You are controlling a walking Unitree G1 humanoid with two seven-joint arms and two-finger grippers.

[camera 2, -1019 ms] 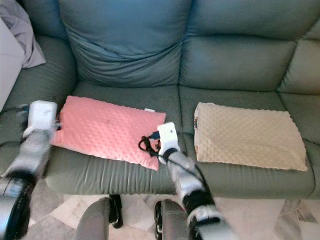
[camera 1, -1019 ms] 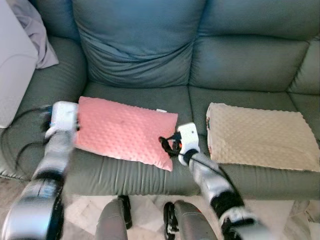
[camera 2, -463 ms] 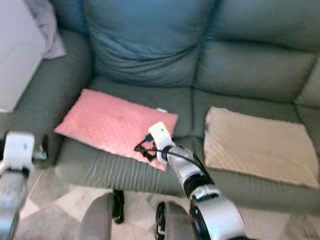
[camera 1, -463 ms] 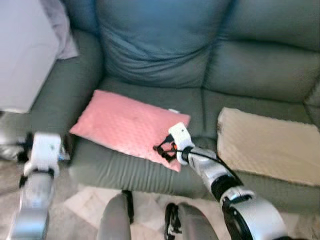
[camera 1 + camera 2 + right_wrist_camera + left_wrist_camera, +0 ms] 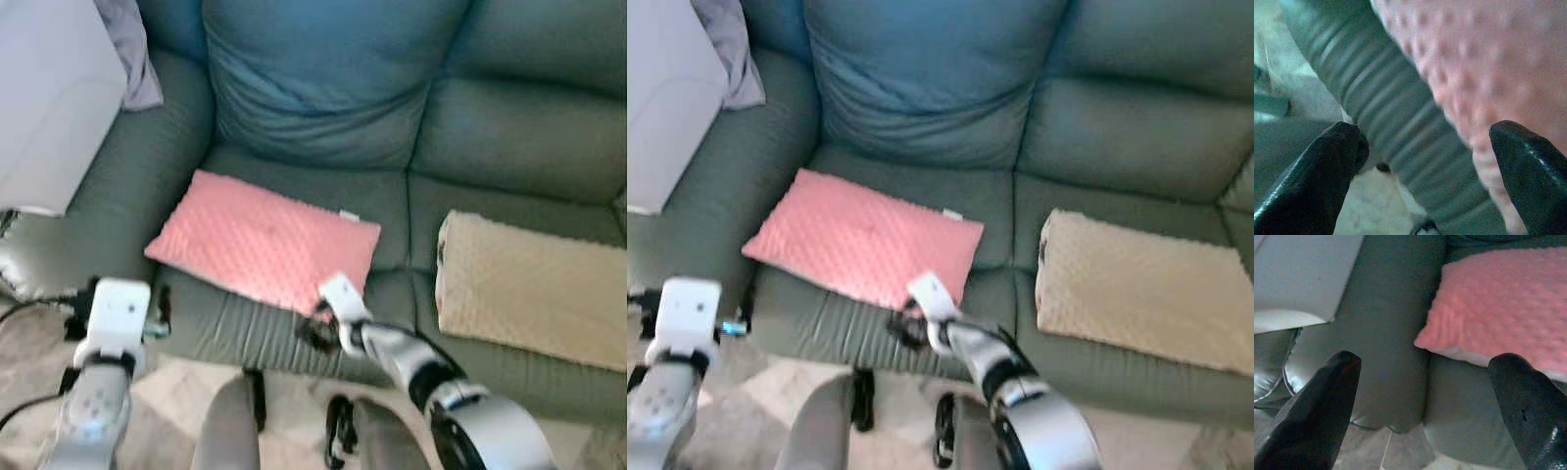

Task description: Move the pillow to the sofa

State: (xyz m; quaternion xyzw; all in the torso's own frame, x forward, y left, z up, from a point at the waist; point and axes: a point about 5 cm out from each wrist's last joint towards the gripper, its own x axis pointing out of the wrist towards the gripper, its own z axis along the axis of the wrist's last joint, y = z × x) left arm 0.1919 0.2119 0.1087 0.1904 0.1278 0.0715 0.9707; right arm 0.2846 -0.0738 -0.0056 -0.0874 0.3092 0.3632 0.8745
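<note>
The pink pillow (image 5: 266, 245) lies flat on the seat of the green sofa (image 5: 323, 98), on the cushion nearest the sofa's left armrest, one corner just over the seat's front edge. A beige pillow (image 5: 534, 289) lies on the next seat cushion, well apart from the pink one. A grey cloth (image 5: 132, 54) is draped over the top of the left armrest, beside a white object (image 5: 44, 98).

The right gripper (image 5: 318, 333) sits at the sofa's front edge, just below the pink pillow's near corner — its black fingers (image 5: 1322, 176) spread wide, holding nothing. The left gripper (image 5: 1425, 396) hangs in front of the left armrest, off the pillow's left corner, fingers likewise parted and empty.
</note>
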